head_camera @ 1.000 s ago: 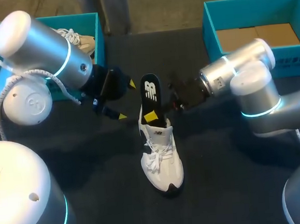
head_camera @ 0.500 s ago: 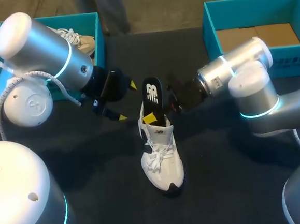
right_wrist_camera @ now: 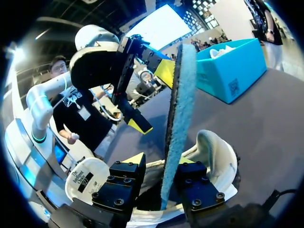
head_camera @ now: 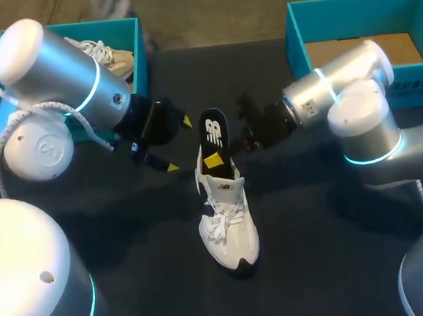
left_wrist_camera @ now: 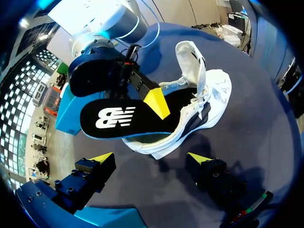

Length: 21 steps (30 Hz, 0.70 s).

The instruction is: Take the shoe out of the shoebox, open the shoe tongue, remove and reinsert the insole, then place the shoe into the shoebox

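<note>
White lace-up sneaker (head_camera: 228, 226) sits mid-tabletop, toe toward the near edge; you can see its tongue standing up. Black foam insole with white logo (head_camera: 212, 132) sticks half out of the sneaker's opening, front end inside. Right gripper (right_wrist_camera: 164, 166) has its fingers parted loosely around that insole. Left gripper (head_camera: 179, 142) hangs just beside the heel, fingers spread, touching nothing. Teal shoebox with cardboard floor (head_camera: 298, 49) sits at the far right corner. Second teal shoebox (head_camera: 138, 46) at far left holds a beige shoe (head_camera: 108, 58).

dim scene, soft shadows, light seemingly from overhead.
</note>
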Tool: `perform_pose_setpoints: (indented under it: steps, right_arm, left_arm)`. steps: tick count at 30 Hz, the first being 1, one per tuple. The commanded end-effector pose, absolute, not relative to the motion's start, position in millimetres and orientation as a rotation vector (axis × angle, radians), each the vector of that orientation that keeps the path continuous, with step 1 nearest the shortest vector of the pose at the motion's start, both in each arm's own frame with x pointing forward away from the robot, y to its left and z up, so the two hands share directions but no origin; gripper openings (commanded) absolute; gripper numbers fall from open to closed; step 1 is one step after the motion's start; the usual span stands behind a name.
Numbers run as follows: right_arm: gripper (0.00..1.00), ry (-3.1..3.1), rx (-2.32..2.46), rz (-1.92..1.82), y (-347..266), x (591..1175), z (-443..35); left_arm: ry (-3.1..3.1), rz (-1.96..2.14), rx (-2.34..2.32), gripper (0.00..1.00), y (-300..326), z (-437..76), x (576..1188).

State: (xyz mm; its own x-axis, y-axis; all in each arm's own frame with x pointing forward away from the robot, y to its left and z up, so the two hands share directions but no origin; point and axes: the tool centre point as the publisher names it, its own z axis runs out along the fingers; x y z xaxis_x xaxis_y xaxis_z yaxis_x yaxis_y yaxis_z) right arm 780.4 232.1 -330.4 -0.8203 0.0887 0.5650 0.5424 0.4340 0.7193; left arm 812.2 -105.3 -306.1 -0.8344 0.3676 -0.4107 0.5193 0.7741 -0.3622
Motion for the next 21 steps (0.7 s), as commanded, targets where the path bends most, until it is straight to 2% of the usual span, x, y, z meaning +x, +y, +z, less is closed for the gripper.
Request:
perform_pose_setpoints:
  steps: [1, 5, 6, 7, 8, 21]
  right_arm:
    - [0.35, -2.249, -0.558, -1.353, 225, 775, -327]
    - [0.3, -2.245, -0.557, -1.342, 225, 779, -333]
    - [0.23, -2.244, -0.554, -1.339, 226, 780, -334]
    - [0.05, -2.244, -0.553, -1.337, 227, 782, -334]
    - [0.0, -2.244, -0.55, -1.334, 227, 783, -334]
    - [0.0, -2.195, -0.518, -1.204, 232, 768, -353]
  left_arm:
    - [2.642, -0.678, 0.679, 1.0, -103, -307, 809]
    - [2.638, -0.68, 0.678, 1.0, -103, -307, 809]
    - [2.637, -0.679, 0.679, 1.0, -102, -307, 809]
    - [2.636, -0.679, 0.68, 1.0, -102, -306, 809]
    - [2.635, -0.678, 0.681, 1.0, -102, -306, 809]
    - [2.625, -0.673, 0.699, 1.0, -104, -305, 809]
